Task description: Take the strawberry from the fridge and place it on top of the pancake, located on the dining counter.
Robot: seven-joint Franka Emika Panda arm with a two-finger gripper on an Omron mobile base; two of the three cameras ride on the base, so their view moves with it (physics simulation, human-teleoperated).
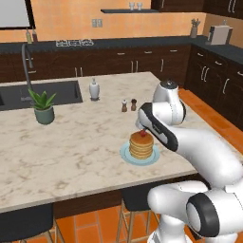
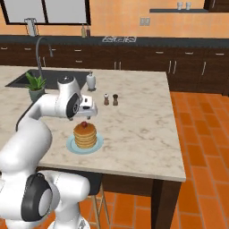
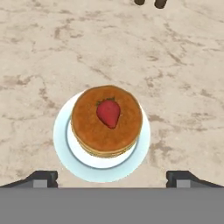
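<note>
While the strawberry (image 3: pixel 108 112) lies on top of the pancake (image 3: pixel 106 121) at the centre of the hand view, the gripper (image 3: pixel 112 178) hangs above it with its jaws spread wide and released, the two dark fingertips (image 3: pixel 43 177) at the lower corners, well clear of the berry. The stack sits on a pale blue plate (image 3: pixel 65 153) on the marble table (image 1: pixel 71 147). In the left base view, plate and stack show right of centre, near the table's near edge.
</note>
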